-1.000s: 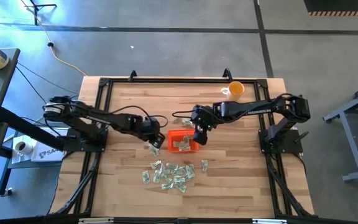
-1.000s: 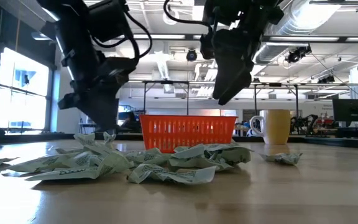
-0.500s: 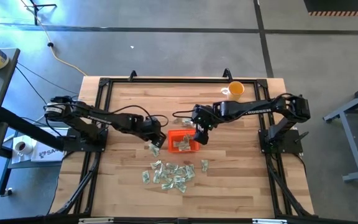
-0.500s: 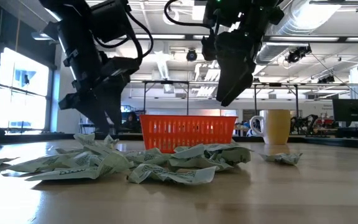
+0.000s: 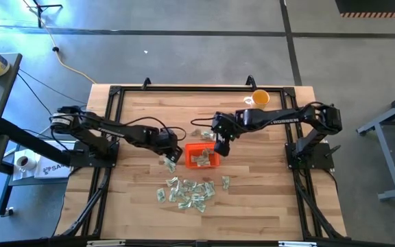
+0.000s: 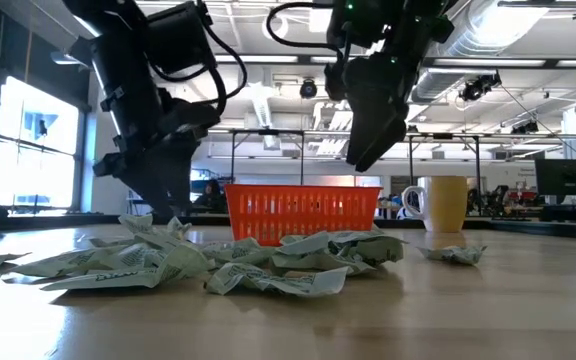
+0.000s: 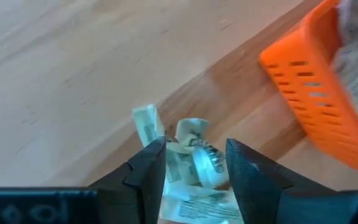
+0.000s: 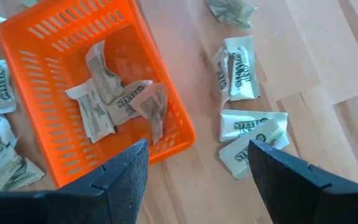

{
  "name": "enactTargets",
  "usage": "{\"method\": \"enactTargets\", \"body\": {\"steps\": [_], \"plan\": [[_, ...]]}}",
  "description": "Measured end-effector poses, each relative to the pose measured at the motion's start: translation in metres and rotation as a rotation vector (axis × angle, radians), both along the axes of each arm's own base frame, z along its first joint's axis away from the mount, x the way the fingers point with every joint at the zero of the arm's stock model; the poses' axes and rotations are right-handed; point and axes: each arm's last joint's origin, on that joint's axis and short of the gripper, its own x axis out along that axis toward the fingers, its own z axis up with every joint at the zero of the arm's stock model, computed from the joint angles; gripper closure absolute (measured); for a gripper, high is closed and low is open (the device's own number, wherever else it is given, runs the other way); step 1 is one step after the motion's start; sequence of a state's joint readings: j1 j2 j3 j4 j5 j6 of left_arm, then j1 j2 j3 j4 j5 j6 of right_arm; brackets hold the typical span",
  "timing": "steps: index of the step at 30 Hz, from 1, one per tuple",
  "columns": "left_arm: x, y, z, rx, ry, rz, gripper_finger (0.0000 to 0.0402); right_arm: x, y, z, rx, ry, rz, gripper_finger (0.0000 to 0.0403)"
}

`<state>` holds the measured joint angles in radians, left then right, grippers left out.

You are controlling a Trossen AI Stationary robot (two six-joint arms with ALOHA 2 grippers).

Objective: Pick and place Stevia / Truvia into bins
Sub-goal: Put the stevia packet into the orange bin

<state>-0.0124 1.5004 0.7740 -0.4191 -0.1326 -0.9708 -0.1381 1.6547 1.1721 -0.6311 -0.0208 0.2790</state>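
Observation:
The orange tray (image 5: 201, 156) sits mid-table with several Stevia packets (image 8: 120, 102) inside. My left gripper (image 5: 168, 156) is just left of the tray, low over the table, part open over a small bunch of packets (image 7: 194, 158). My right gripper (image 5: 219, 147) hangs open and empty above the tray's right side (image 8: 185, 134). A loose pile of packets (image 5: 187, 192) lies flat on the table nearer the near edge. More packets (image 8: 241, 68) lie flat on the wood beside the tray. My left gripper holds its two fingers apart over a crumpled bunch of green-and-white packets (image 7: 197, 165), coming from above and slanting down. Some packet ends stick out past the fingertips (image 7: 146, 124).
An orange-yellow cup (image 5: 260, 98) stands near the table's far right corner. A black frame (image 5: 115, 92) runs round the tabletop. Bare wood (image 5: 266, 178) lies to the right of the pile and along the far side (image 5: 163, 110).
My right gripper has drawn back a little toward the far edge, still open. The left gripper has stayed beside the tray part open over the packets.

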Motion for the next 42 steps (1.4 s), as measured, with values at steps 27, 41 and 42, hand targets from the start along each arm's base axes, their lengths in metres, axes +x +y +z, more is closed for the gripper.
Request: {"method": "enactTargets", "body": {"steps": [27, 41, 42], "plan": [[0.011, -0.002, -0.013, -0.021, -0.013, -0.133, 0.0377, -0.001, -0.006, 0.0, -0.043, 0.003, -0.015, 0.0139], [0.023, -0.002, 0.051, 0.041, -0.234, -0.189, 0.0379, -0.014, 0.01, 0.02, -0.023, -0.012, 0.098, 0.0145], [0.026, -0.002, 0.063, 0.066, -0.28, -0.203, 0.0379, -0.018, 0.011, 0.023, -0.032, -0.001, 0.1, 0.0148]]}}
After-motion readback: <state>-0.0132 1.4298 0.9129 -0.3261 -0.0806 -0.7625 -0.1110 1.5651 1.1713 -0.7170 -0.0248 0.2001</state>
